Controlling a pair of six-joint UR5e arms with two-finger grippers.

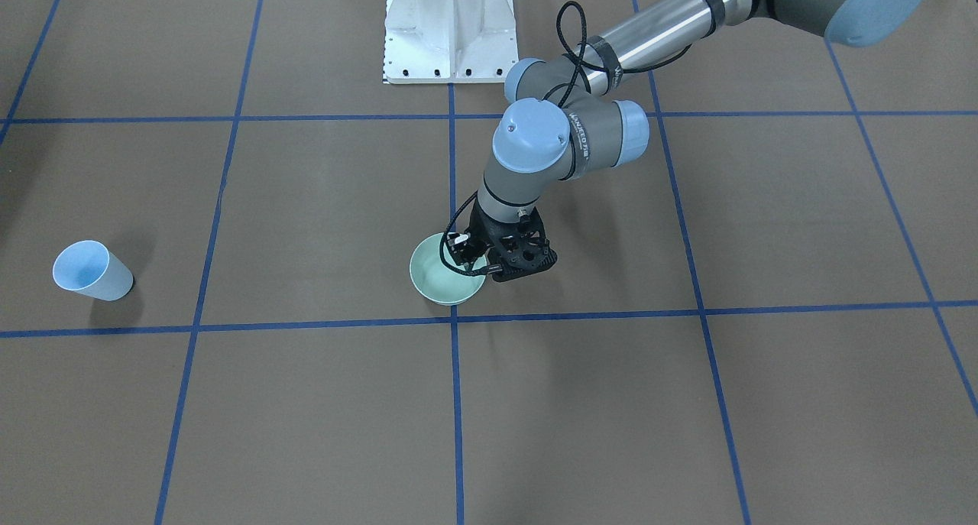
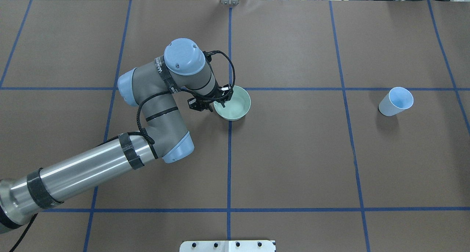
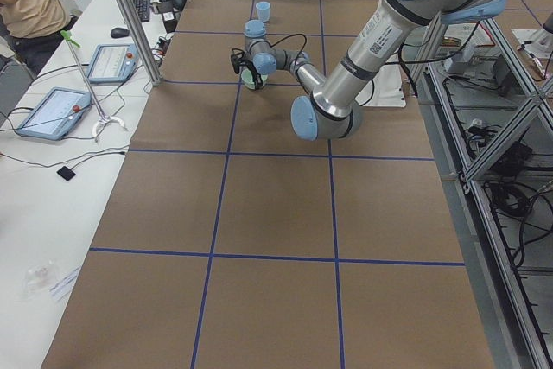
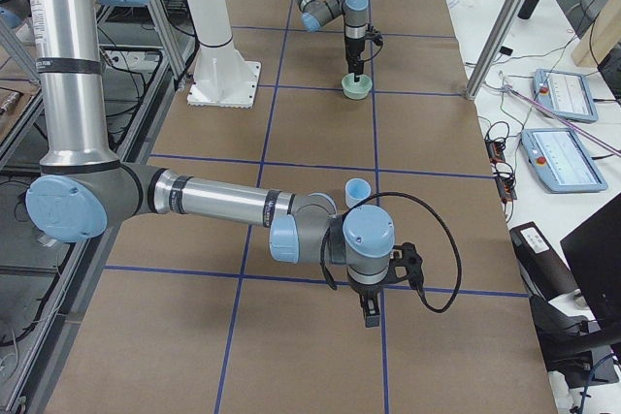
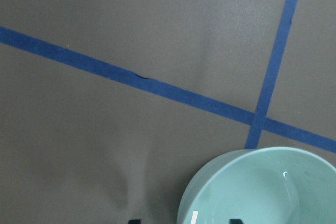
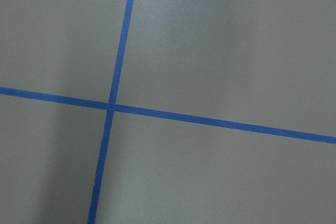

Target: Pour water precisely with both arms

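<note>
- Reaching for the mint-green bowl with the left hand, near the middle of the counter, beside a crossing of blue tape lines.
- Left hand spread, not pinching yet: in the wrist view one fingertip outside the rim, the other over the inside, straddling the bowl wall.
- Looks like the grasp-the-bowl step, early in the task; nothing lifted or poured.
- Light blue cup standing alone toward the counter's right end, well apart from the bowl and from both hands.
- Cannot tell whether either vessel holds water.
- Right hand pointing down over bare counter near the right end, not far from the cup; seen only from the side, so cannot tell if spread or pressed together.
- Next, by judgement: press the left fingers onto the rim and keep the bowl level; bring the right hand to the cup and grip its wall without crushing it.
- Risk: a thin rim pinch could let the bowl tilt or slip.
</note>
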